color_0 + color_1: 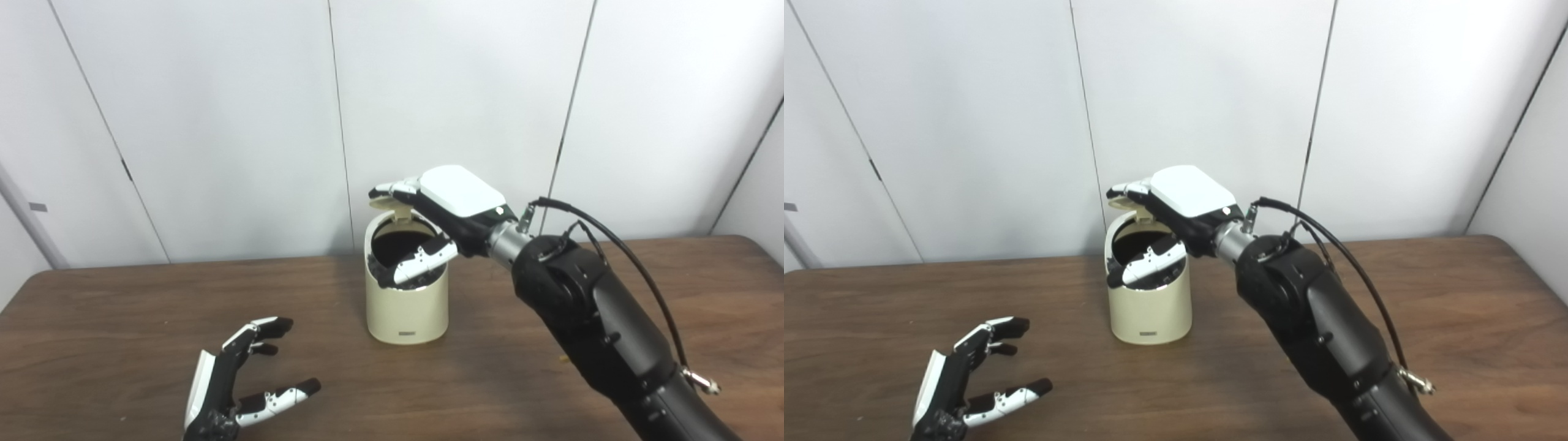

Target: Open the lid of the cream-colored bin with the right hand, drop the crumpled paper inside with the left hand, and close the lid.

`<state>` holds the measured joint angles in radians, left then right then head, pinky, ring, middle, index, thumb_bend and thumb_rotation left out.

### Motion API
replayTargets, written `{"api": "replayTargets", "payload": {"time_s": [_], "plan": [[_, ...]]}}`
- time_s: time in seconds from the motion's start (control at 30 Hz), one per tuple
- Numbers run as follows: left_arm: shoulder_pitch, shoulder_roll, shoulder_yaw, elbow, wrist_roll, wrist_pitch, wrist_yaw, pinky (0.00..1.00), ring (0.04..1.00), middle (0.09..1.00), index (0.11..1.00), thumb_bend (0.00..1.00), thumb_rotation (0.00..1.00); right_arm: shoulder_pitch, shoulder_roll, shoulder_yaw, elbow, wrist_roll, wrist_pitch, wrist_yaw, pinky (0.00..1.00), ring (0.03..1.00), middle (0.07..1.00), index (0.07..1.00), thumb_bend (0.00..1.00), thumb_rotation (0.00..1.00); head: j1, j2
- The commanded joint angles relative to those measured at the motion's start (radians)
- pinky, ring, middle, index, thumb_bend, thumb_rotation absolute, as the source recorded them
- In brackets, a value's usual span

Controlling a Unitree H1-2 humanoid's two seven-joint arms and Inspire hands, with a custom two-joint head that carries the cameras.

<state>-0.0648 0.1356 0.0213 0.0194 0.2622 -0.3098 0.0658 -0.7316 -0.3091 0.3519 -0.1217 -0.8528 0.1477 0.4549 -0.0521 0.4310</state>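
Note:
The cream-colored bin [407, 306] stands upright on the middle of the brown table [122, 318]. Its flip lid [397, 212] is raised at the back and the dark opening shows. My right hand [456, 196] reaches over the bin from the right. Its fingers [392, 187] rest on the top edge of the raised lid, and its thumb [422, 258] hangs apart in front of the opening. My left hand [239, 380] lies low at the front left, open and empty, palm facing right. No crumpled paper is in view. I cannot see the inside of the bin.
A white panelled wall [245, 122] rises right behind the table's far edge. My right forearm [600, 331], with a loose black cable [637, 257], crosses the right half of the table.

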Motion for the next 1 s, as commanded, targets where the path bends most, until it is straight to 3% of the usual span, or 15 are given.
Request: {"api": "replayTargets", "payload": {"time_s": [0.0, 0.47, 0.97], "plan": [[-0.005, 0.004, 0.0, -0.019, -0.012, -0.015, 0.003, 0.65, 0.741, 0.728, 0.699, 0.94, 0.23, -0.019, -0.012, -0.024, -0.05, 0.002, 0.013, 0.002, 0.84, 0.841, 0.843, 0.842, 1.0, 0.8, -0.002, 0.001], [-0.005, 0.014, 0.005, -0.024, -0.014, -0.012, 0.0, 0.65, 0.737, 0.727, 0.696, 0.95, 0.24, 0.058, 0.0, -0.04, -0.148, -0.013, 0.036, 0.023, 0.83, 0.836, 0.838, 0.841, 1.0, 0.84, -0.012, 0.021], [-0.003, 0.015, 0.004, -0.046, -0.011, -0.001, -0.002, 0.63, 0.729, 0.722, 0.685, 0.95, 0.24, 0.095, -0.002, -0.056, -0.161, 0.0, 0.038, 0.017, 0.83, 0.834, 0.828, 0.829, 1.0, 0.82, -0.012, 0.039]]}}
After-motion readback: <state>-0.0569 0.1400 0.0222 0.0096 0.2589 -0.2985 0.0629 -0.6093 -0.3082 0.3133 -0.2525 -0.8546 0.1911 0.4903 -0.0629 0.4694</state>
